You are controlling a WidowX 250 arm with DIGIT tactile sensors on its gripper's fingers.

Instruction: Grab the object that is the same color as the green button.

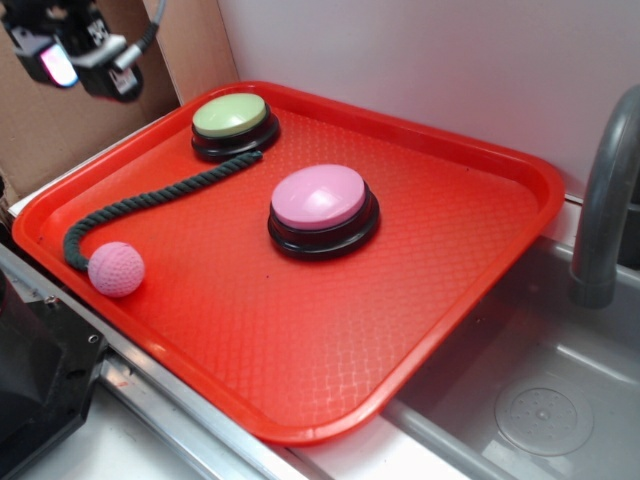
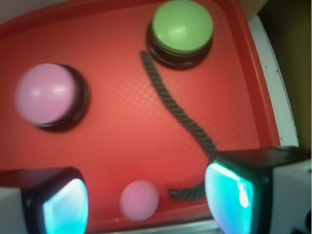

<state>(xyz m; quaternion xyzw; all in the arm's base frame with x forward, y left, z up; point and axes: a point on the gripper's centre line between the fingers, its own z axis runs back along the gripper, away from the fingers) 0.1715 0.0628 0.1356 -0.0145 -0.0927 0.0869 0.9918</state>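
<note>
A dark green twisted rope (image 1: pixel 150 200) lies in a curve on the red tray (image 1: pixel 470 250), running from the pale-green button (image 1: pixel 232 118) down to the pink textured ball (image 1: pixel 116 268). In the wrist view the rope (image 2: pixel 170 97) bends from the green button (image 2: pixel 182 27) toward the right finger, and its end curls back near the ball (image 2: pixel 139 200). My gripper (image 1: pixel 70 50) hangs high over the tray's far left corner. It is open (image 2: pixel 146 207), with nothing between its fingers.
A larger pink domed button (image 1: pixel 322 205) on a black base stands mid-tray, also seen at left in the wrist view as the pink button (image 2: pixel 46 95). A grey faucet (image 1: pixel 605 190) and a metal sink (image 1: pixel 540 400) lie right of the tray. Cardboard (image 1: pixel 50 120) backs the left side.
</note>
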